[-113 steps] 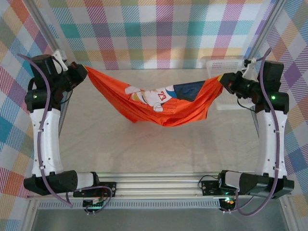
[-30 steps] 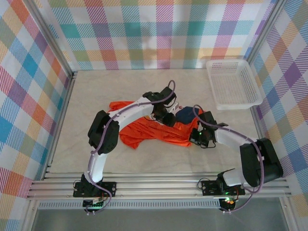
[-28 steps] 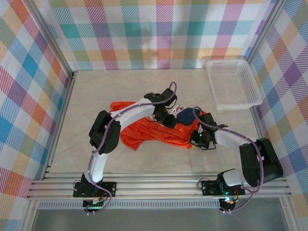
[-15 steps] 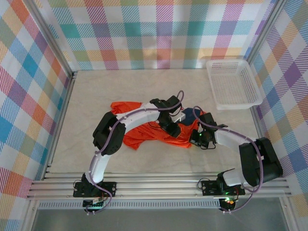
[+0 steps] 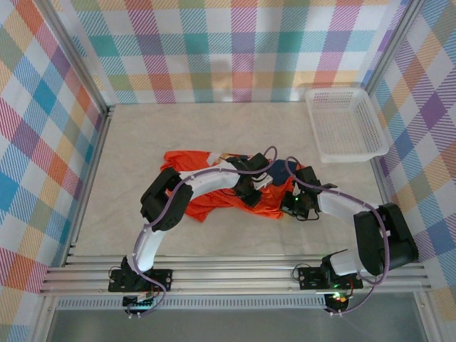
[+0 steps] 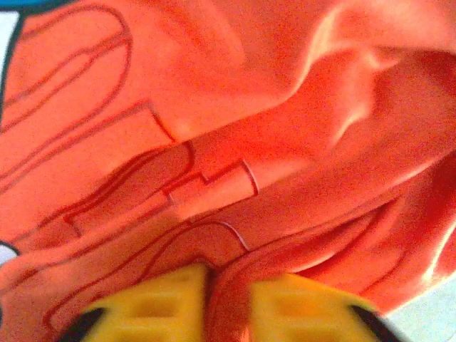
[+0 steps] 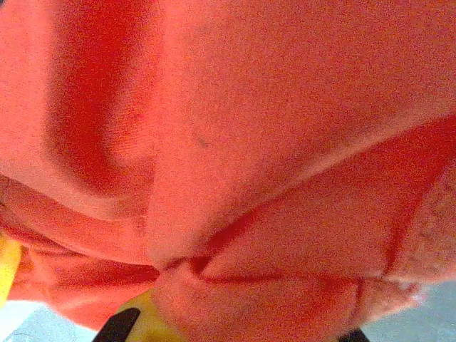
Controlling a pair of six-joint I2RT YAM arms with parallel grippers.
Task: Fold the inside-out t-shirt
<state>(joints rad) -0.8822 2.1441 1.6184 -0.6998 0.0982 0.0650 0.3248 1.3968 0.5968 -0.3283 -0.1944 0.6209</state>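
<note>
Left gripper (image 5: 251, 194): fingers nearly together, pinching a ridge of cloth.
Inside-out t-shirt (image 5: 206, 203): crumpled heap, mid-table (image 5: 142, 135), under both grippers.
Right gripper (image 5: 293, 204): closed, pinching bunched cloth at the heap's right edge.
Progress: no fold made; flattening and all folds remain.

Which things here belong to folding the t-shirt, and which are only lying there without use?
Belongs to the job:
- orange-red t-shirt, lying crumpled
- left gripper, pinching a fold of it
- right gripper, closed in bunched fabric at its right end

Just lying about:
- white mesh basket, far right corner, apart from the shirt
</note>
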